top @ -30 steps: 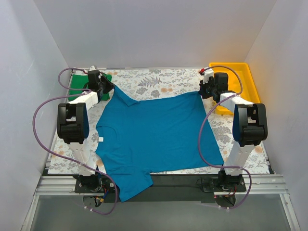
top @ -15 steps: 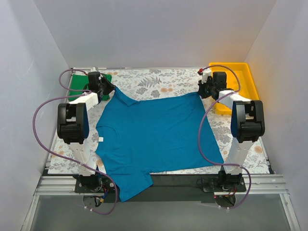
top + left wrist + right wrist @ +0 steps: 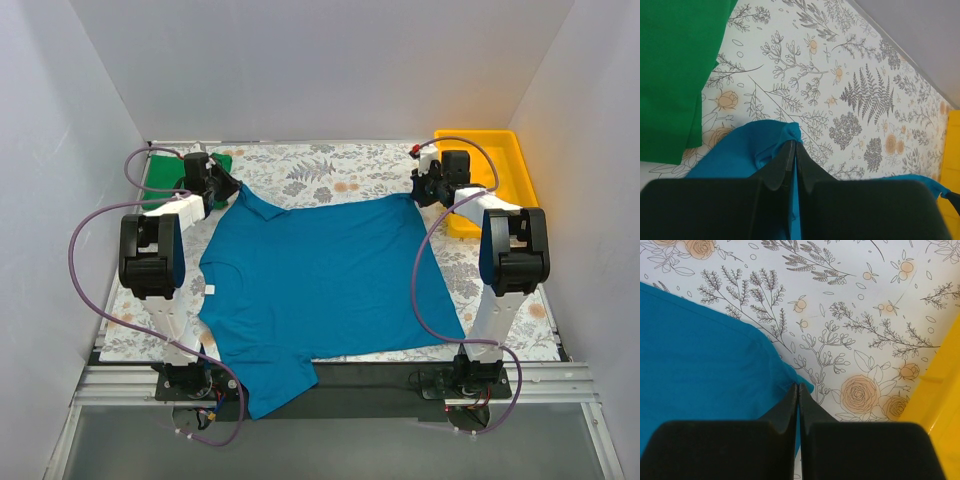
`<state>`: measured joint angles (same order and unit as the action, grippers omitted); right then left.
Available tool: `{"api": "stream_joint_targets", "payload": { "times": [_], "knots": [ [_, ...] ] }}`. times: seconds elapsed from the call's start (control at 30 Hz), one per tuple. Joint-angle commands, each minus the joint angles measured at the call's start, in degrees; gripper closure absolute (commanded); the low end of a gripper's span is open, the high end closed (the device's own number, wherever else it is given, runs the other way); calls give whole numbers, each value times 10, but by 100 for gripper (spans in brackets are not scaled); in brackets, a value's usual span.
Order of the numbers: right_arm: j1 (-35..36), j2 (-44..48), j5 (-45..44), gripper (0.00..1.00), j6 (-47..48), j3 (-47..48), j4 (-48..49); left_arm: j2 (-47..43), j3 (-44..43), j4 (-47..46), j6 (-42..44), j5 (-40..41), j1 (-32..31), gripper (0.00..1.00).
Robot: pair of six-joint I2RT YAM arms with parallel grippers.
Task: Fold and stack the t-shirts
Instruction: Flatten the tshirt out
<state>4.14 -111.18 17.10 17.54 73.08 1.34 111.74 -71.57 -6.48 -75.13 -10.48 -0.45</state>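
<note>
Items counted on the bench: two t-shirts, one tray, two grippers.

Item 1: the teal-blue t-shirt lay spread flat across the middle of the bench, covering most of the flower-patterned surface. One sleeve hung over the near edge on the left side, between the two arm bases. The two far corners of the garment were drawn toward the far side, one at each gripper.

Item 2: the green t-shirt lay in the far left corner of the bench, just beside the left gripper and apart from the teal-blue fabric. How far it was folded could not be told.

Item 3: one yellow tray stood in the far right corner, just beyond the right gripper. Its contents could not be made out.

The left gripper was closed, its fingers pressed together with a bunched fold of the teal-blue t-shirt pinched at the tips. The right gripper was likewise closed, nipping the far right corner of the same garment, with the tray's rim close at its side.
</note>
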Motion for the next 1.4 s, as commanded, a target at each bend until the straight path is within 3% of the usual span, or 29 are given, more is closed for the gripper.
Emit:
{"api": "stream_joint_targets", "payload": {
  "times": [0.0, 0.7, 0.77, 0.9, 0.97, 1.0, 1.23, 1.37],
  "knots": [
    [-2, 9, 15, 98, 11, 20, -4, -33, 7, -6, 13, -9, 4, 100],
    [-3, -89, -26, 97, 1, 119, -42, 87, -96, 17, 23, -23, 23, 100],
    [-3, -90, -24, 91, 7, 123, -47, 88, -108, 19, 33, -41, 24, 100],
    [-2, -61, -16, 59, 28, 112, -52, 55, -100, 16, 59, -52, 24, 63],
    [-3, -48, -8, 53, 42, 104, -52, 18, -85, 10, 66, -41, 25, 58],
    [-2, -41, 4, 44, 46, 100, -53, 5, -67, 6, 71, -39, 25, 56],
    [-2, -2, 109, 42, 116, 68, -99, -87, 39, 31, 68, -50, 27, 53],
    [7, -18, 183, 43, 167, 93, -182, -87, 60, 40, 53, -86, 27, 54]
  ]
}}
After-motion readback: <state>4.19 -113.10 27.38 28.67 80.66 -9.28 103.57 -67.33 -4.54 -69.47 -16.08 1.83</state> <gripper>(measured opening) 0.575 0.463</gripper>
